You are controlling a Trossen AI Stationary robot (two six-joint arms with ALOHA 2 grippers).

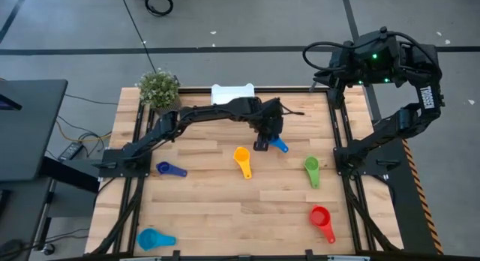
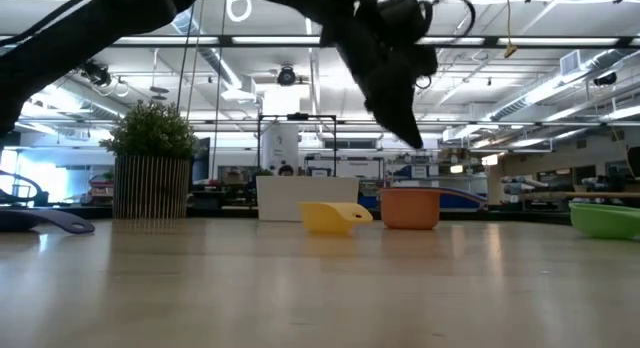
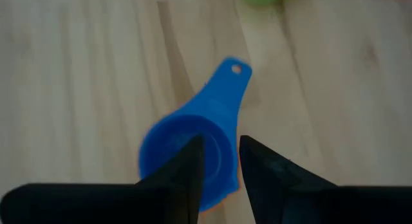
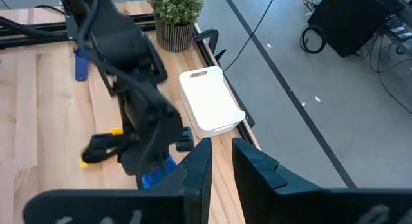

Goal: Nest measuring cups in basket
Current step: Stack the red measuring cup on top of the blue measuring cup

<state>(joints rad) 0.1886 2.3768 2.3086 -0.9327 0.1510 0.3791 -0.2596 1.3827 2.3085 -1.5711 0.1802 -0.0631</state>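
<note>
Read the high view as a dial, with 12 at the far edge. The basket [image 4: 209,105] sits on the worktop [image 1: 217,208] at the 12 o'clock edge. It is thin white plastic, so expect it to be light, fairly stiff and quick to slide if you nudge it.

None of the measuring cups is in it. A blue cup [image 3: 193,130] lies just toward 1 o'clock from centre, apparently seated in an orange cup [image 2: 410,210]. The yellow cup [image 2: 333,217] is beside them toward 7 o'clock. The green cup [image 1: 312,171] is at 3, the red cup [image 1: 321,217] at 4, a dark blue cup [image 1: 169,169] at 9 and a pale blue cup [image 1: 152,238] at 7.

All of them look like hard, smooth, near-weightless plastic, so they should tip or skate easily. Pinch the bowl wall or the flat handle close to the bowl.

Your left tool [image 3: 221,169] hangs over the blue cup's rim, narrowly spread and gripping nothing. Your right tool [image 4: 220,163] waits high off the 2 o'clock corner, slightly parted and empty.

White lettering on the right arm [image 1: 426,92] looks like a Trossen mark. No size marks on the cups can be read.
</note>
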